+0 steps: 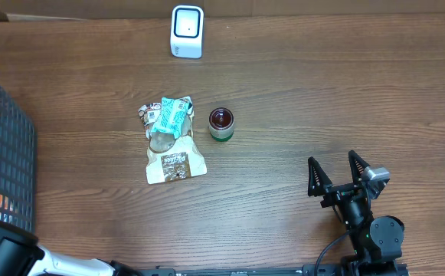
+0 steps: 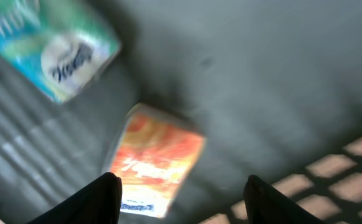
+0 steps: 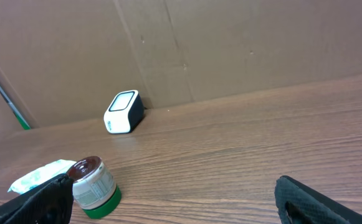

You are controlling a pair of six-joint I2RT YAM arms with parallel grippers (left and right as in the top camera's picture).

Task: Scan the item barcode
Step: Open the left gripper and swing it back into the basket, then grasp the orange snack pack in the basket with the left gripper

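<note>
Matt wood-grain surface (image 1: 322, 100), glossy white plastic scanner (image 1: 187, 31), crinkly shiny film pouches (image 1: 172, 142), glossy-lidded jar (image 1: 221, 124), dark plastic-looking mesh basket (image 1: 0, 153), matt brown cardboard backdrop (image 3: 230, 43).

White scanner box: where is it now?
Overhead view: the white scanner stands at the far edge of the table, left of centre, beyond the small jar and snack packets.

no text can be read; lettering on the orange packet (image 2: 159, 163) and the teal pack (image 2: 56, 46) is blurred.
</note>
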